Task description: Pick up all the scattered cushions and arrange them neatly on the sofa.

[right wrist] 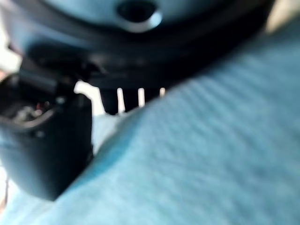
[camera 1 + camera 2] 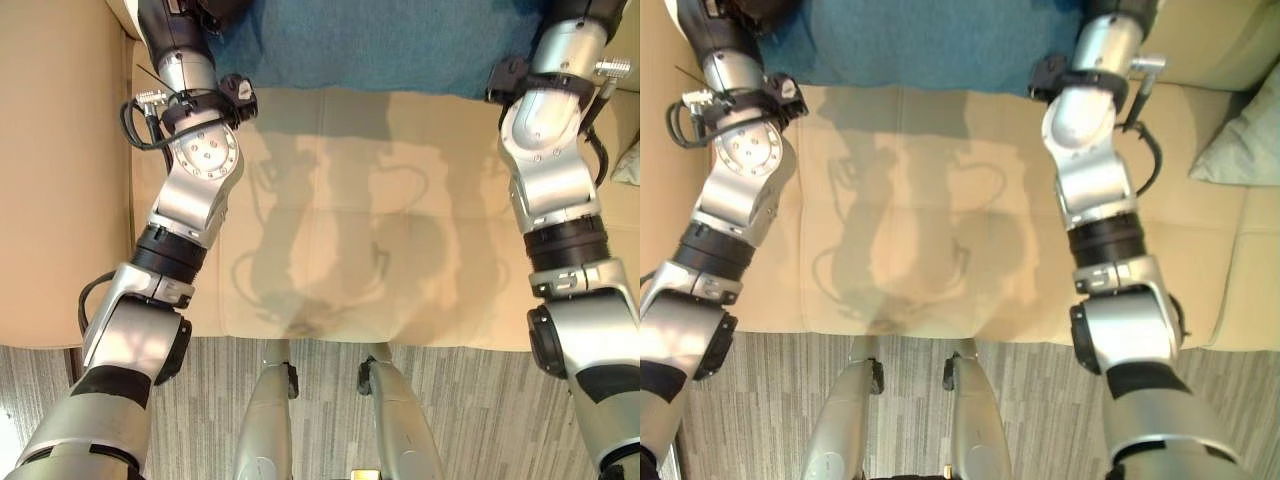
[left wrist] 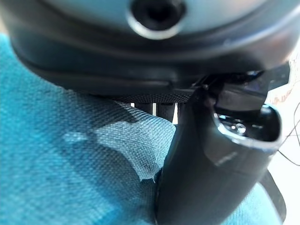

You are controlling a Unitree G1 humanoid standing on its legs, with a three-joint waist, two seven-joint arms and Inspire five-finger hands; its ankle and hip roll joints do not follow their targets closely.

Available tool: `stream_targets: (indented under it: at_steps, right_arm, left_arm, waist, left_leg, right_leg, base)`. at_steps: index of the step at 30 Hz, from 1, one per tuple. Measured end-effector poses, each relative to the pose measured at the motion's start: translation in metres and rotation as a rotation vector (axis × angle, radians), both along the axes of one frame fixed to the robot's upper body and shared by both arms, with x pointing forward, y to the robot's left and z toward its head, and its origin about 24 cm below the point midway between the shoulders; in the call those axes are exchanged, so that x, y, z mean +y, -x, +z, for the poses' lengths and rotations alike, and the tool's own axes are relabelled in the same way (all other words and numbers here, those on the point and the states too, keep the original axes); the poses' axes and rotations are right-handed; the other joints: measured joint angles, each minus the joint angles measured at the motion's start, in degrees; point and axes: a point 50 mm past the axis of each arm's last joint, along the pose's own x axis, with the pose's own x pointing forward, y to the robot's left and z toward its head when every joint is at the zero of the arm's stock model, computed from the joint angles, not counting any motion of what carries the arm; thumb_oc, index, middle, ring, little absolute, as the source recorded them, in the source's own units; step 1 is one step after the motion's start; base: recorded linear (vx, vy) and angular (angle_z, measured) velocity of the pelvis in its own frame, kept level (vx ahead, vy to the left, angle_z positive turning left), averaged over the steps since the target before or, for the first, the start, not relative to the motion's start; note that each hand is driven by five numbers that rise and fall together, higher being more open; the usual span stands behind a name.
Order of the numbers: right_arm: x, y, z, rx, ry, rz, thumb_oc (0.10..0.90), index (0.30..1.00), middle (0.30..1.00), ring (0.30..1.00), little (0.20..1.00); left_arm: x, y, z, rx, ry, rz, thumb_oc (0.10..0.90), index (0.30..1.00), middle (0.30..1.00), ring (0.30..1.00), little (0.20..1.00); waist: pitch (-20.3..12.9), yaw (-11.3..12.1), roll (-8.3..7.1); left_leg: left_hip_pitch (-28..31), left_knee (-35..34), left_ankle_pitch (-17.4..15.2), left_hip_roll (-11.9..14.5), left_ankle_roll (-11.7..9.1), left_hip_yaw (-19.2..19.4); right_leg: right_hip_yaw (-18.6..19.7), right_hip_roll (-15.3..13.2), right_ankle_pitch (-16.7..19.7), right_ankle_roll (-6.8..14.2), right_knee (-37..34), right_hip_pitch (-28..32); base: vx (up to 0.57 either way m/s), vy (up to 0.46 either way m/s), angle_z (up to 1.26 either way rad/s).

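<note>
A teal-blue cushion is held up above the back of the beige sofa seat, between my two arms. My left hand grips its left end: the thumb presses into the blue cloth and the fingers sit behind a raised fold. At the cushion's right end my right hand does the same, thumb on the near face of the fabric and fingers showing past its edge. Both hands are shut on the cushion.
A pale grey-green cushion rests on the sofa at the far right. The sofa's left armrest runs along the left side. Grey plank floor lies before the seat's front edge.
</note>
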Motion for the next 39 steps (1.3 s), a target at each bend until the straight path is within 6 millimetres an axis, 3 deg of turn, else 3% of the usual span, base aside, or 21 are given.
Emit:
stream_targets:
  at_steps: [3,4,5,6,14,18,20,23,34,39]
  right_arm:
    - [0.001,-0.005,0.013,0.036,0.034,-0.055,0.400,0.300,0.300,0.300,0.300]
    - [-0.001,-0.009,0.006,0.067,0.021,-0.053,0.800,0.900,0.900,0.900,0.900]
    - [-0.003,-0.013,-0.003,0.107,0.008,-0.046,0.800,0.900,0.900,0.900,0.900]
    - [-0.004,-0.017,-0.007,0.134,0.008,-0.052,0.800,0.900,0.900,0.900,0.900]
    - [-0.006,-0.033,-0.064,0.345,0.054,-0.010,0.800,0.900,0.900,0.900,0.900]
    - [-0.002,-0.039,-0.104,0.460,0.060,0.027,0.800,0.900,0.900,0.900,0.900]
    - [0.000,-0.041,-0.115,0.494,0.065,0.041,0.800,0.900,0.900,0.900,0.900]
    - [0.005,-0.041,-0.119,0.503,0.061,0.062,0.800,0.900,0.900,0.900,0.900]
    - [0.003,-0.038,-0.124,0.508,0.048,0.095,0.800,0.900,0.900,0.900,0.900]
    - [-0.004,-0.036,-0.141,0.553,0.047,0.112,0.800,0.900,0.900,0.900,0.900]
  left_arm:
    - [0.006,-0.008,0.018,0.047,-0.082,0.060,0.400,0.300,0.300,0.300,0.300]
    - [0.003,-0.010,0.015,0.067,-0.083,0.039,0.576,0.564,0.564,0.564,0.564]
    - [0.004,-0.012,0.012,0.090,-0.086,0.031,0.712,0.768,0.768,0.768,0.768]
    - [0.005,-0.013,0.011,0.101,-0.092,0.032,0.800,0.900,0.900,0.900,0.900]
    - [0.016,-0.024,-0.039,0.262,-0.120,0.022,0.800,0.900,0.900,0.900,0.900]
    - [0.021,-0.028,-0.084,0.380,-0.116,0.019,0.800,0.900,0.900,0.900,0.900]
    - [0.019,-0.029,-0.098,0.417,-0.125,0.002,0.800,0.900,0.900,0.900,0.900]
    - [0.015,-0.029,-0.107,0.435,-0.122,-0.012,0.800,0.900,0.900,0.900,0.900]
    - [0.019,-0.026,-0.104,0.420,-0.097,-0.031,0.800,0.900,0.900,0.900,0.900]
    - [0.031,-0.021,-0.121,0.446,-0.081,-0.029,0.800,0.900,0.900,0.900,0.900]
  waist:
    - [0.0,0.0,0.06]
    - [0.0,0.1,0.05]
    - [0.0,0.1,0.05]
    - [0.0,0.0,0.05]
    - [0.0,0.0,0.06]
    - [0.0,-0.2,0.06]
    - [0.0,-0.2,0.06]
    - [0.0,-0.2,0.06]
    - [0.0,0.0,0.06]
    - [0.0,0.0,0.06]
  left_leg:
    - [-0.6,0.0,0.2,0.2,-0.1,-0.1]
    - [-1.3,0.0,0.2,0.2,-0.1,-0.2]
    - [-1.4,0.0,0.2,0.0,-0.1,-0.2]
    - [-1.4,0.0,0.2,0.0,-0.1,-0.1]
    - [-1.2,0.0,0.2,0.0,-0.1,-0.1]
    - [-1.4,0.0,0.2,0.1,-0.1,0.0]
    - [-1.8,0.0,0.2,0.1,-0.1,0.0]
    - [-1.9,0.0,0.2,0.1,-0.1,0.0]
    - [-1.4,0.0,0.3,0.1,-0.1,0.1]
    - [1.3,0.0,0.2,0.2,-0.1,0.1]
  right_leg:
    - [0.0,0.2,0.0,-0.1,0.1,-0.6]
    - [0.0,0.2,0.0,-0.1,0.1,-1.2]
    - [0.0,0.1,0.0,-0.1,0.1,-1.3]
    - [0.0,0.1,0.0,-0.1,0.2,-1.3]
    - [0.0,0.0,0.0,-0.1,0.6,-1.4]
    - [0.2,0.1,-0.1,-0.1,0.8,-1.7]
    - [0.2,0.1,-0.1,-0.1,0.8,-2.1]
    - [0.2,0.1,-0.1,-0.1,0.8,-2.3]
    - [0.2,0.1,-0.1,-0.1,1.1,-2.0]
    - [0.1,0.1,-0.2,-0.1,1.1,0.6]
  base:
    - [0.00,0.000,0.00]
    - [0.00,0.000,0.00]
    - [0.00,0.000,0.00]
    - [0.00,0.000,0.00]
    - [0.00,0.000,0.00]
    - [0.00,0.002,-0.01]
    - [0.00,0.000,0.00]
    - [0.00,0.000,0.00]
    - [0.00,0.000,0.00]
    - [0.00,0.000,0.00]
